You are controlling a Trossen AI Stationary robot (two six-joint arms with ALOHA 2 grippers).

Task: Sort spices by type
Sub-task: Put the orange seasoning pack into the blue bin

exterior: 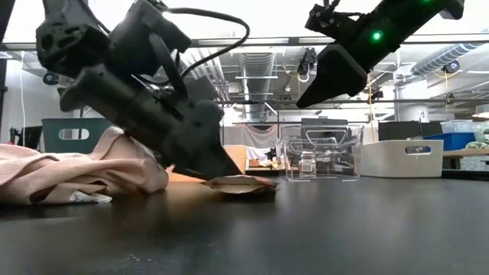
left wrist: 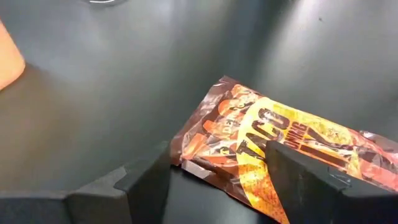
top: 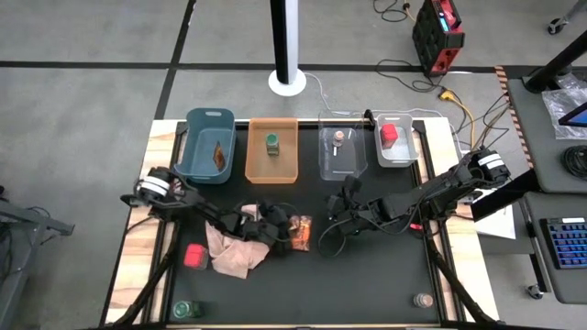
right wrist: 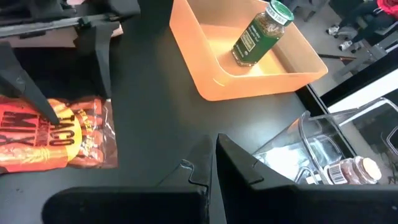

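Left pincer [top: 292,229] is hovering low over the orange-brown foil packet [top: 300,231], fingers spread apart, one fingertip [left wrist: 311,186] lying over the packet's face and the other off its edge; the packet is not gripped. That packet is lying flat on the black bench [top: 367,275], just beside the pink cloth [top: 234,252] and in front of the orange bin [top: 272,149].

Right pincer [top: 351,194] is waiting just beside the packet, on the side away from the cloth, raised above the bench, fingers clenched on nothing.

In the orange bin a green-capped jar [top: 272,142] is sitting. The blue bin [top: 207,145] next to it is holding a second foil packet [top: 219,156]. On the orange bin's other side, the clear bin [top: 340,147] is holding a tiny tan-lidded jar [top: 339,137], and the white bin [top: 394,142] beyond that a red boxy container [top: 389,134].

Near the cloth, another red container [top: 193,256] is lying on the bench. Another green-capped jar [top: 183,310] and another tan-lidded jar [top: 423,301] are standing at the bench's front edge, well apart.
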